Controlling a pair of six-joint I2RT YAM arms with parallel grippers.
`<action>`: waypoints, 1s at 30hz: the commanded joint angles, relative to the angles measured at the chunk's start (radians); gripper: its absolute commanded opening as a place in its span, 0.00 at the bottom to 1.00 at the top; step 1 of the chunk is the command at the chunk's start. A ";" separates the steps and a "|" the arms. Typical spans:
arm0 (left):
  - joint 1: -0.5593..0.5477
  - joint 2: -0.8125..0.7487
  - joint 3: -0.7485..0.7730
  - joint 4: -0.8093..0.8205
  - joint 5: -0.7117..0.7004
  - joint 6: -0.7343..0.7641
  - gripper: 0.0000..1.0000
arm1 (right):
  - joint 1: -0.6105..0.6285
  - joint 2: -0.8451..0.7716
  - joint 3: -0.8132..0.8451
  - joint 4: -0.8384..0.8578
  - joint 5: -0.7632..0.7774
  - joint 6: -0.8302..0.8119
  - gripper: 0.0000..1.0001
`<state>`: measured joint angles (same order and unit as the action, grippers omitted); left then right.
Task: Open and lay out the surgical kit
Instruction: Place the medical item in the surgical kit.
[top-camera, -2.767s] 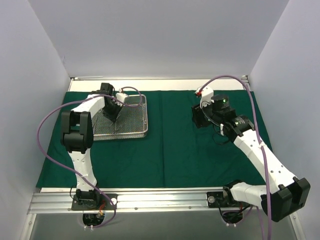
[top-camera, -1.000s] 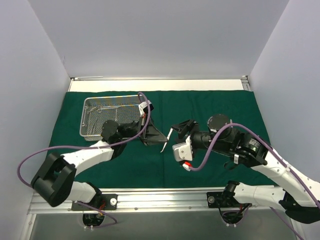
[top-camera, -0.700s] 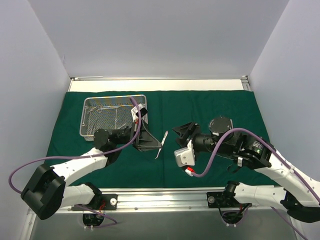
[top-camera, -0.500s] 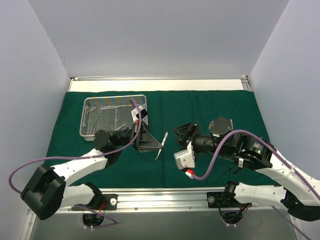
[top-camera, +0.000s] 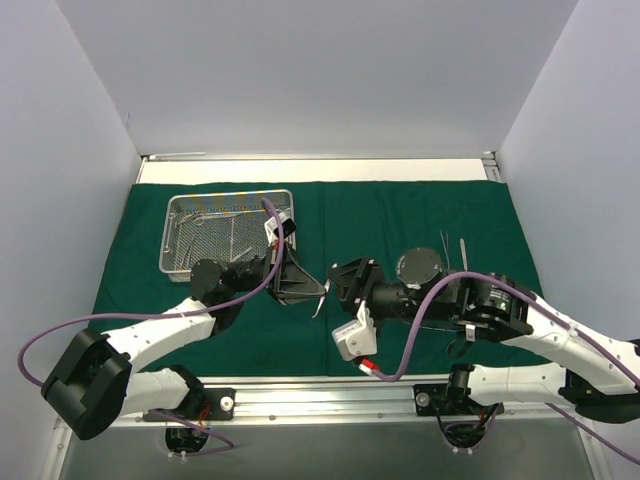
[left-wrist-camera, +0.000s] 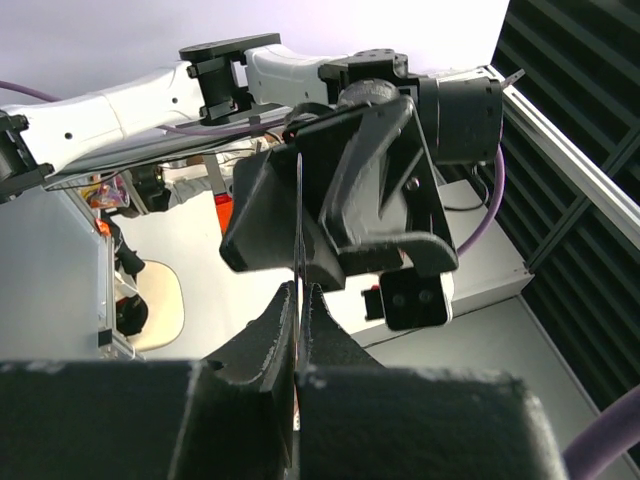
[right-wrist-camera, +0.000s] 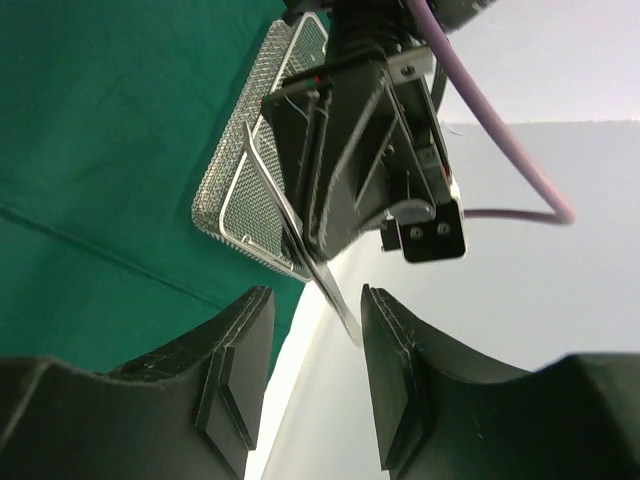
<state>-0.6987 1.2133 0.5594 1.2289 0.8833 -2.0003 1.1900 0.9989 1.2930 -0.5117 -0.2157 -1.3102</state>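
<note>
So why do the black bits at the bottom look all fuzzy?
Left wrist view: the left tool sits right against the lens, so it blurs dark. Right wrist view: same for the right tool. Top view: sharp, evenly lit.

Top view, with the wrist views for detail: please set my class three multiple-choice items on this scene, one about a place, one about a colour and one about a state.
1. Where is the tray?
A. far left of the cloth
B. far right of the cloth
C. off the cloth

2. What colour is the cloth?
A. blue
B. white
C. green

3. The left gripper is:
A. open and empty
B. shut on an instrument
C. out of view

Answers:
1. A: the top view shows the tray lying on the cloth's far left part.
2. C: the cloth is dark green all over.
3. B: its fingers pinch the slim steel instrument.
</note>
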 joint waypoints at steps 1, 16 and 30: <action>-0.008 -0.023 0.016 -0.005 -0.018 -0.416 0.02 | 0.037 0.017 0.017 0.039 0.070 -0.021 0.40; -0.013 -0.038 0.027 -0.029 0.002 -0.422 0.02 | 0.057 0.003 -0.043 0.078 0.148 -0.040 0.34; -0.013 -0.058 0.019 -0.048 0.009 -0.417 0.05 | 0.056 0.009 -0.041 0.111 0.136 -0.009 0.00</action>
<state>-0.7044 1.1873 0.5598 1.1496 0.8906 -2.0235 1.2388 1.0122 1.2419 -0.4591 -0.0849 -1.3594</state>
